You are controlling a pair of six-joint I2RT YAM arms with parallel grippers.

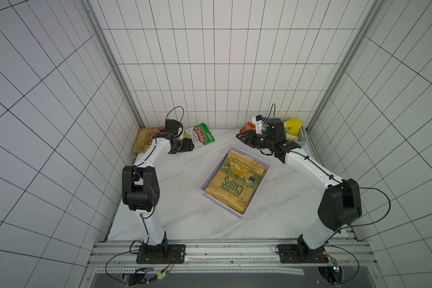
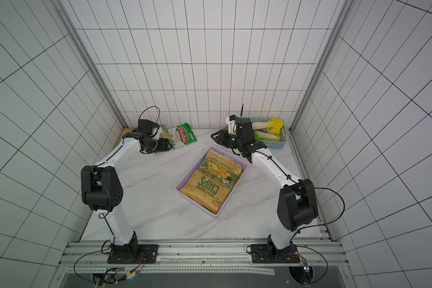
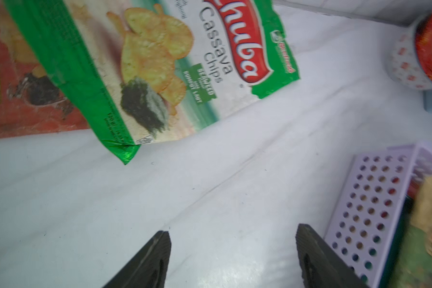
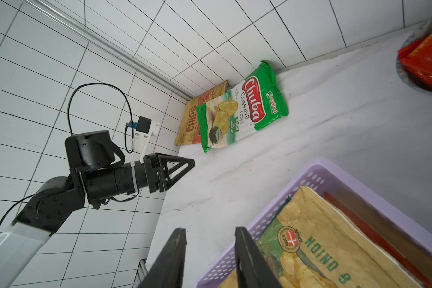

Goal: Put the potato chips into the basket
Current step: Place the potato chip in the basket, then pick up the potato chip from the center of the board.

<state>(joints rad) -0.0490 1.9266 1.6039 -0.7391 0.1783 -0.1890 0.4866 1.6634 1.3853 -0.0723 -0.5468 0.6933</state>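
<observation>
Marbled surface (image 1: 175,199): cassava bag (image 1: 202,134), left of frame centre, slants just beyond the parted, empty left tool (image 3: 232,232); right tool (image 4: 210,232), also parted, farther.

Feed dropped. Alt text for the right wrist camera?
The right gripper hangs open and empty over the table beside the lilac basket, which holds a green-and-tan chips bag. Beyond it, the cassava chips bag lies partly over a red-and-tan CHIPS bag in the wall corner, with the left gripper close by.
</observation>
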